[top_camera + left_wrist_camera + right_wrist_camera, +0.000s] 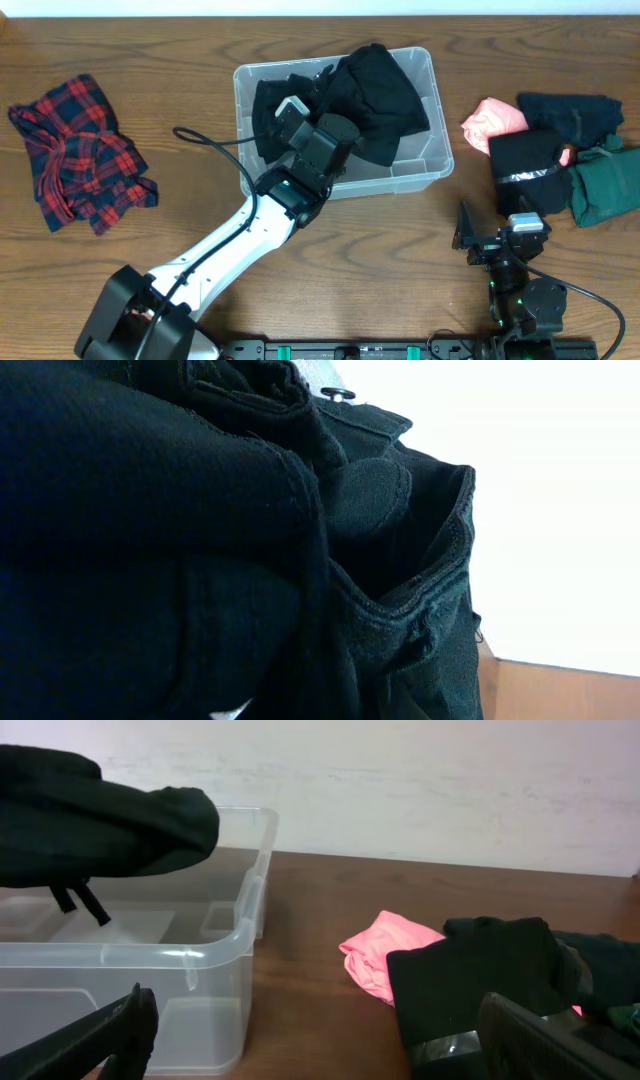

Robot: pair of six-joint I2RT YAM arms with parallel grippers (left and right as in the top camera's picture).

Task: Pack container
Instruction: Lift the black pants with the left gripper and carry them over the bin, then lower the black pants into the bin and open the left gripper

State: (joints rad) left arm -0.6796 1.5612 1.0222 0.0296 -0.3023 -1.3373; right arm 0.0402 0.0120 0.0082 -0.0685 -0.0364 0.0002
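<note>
The clear container (pixel 425 178) stands at the middle back of the table, and its near wall (pixel 180 980) fills the left of the right wrist view. A black garment (pixel 375 95) hangs bunched above it. My left gripper (pixel 300 112) reaches over the container from the front left and is shut on that black garment (pixel 200 540). The fabric fills the left wrist view and hides the fingers. From the right wrist, the garment (pixel 100 820) bulges above the rim. My right gripper (pixel 495 228) (pixel 325 1040) stands open and holds nothing, raised at the front right.
A red plaid shirt (pixel 80 150) lies at the far left. To the right of the container sit a pink cloth (pixel 493 120) (pixel 385 955), a folded black garment (pixel 530 165) (pixel 480 980), a dark navy piece (pixel 570 115) and a green one (pixel 605 185).
</note>
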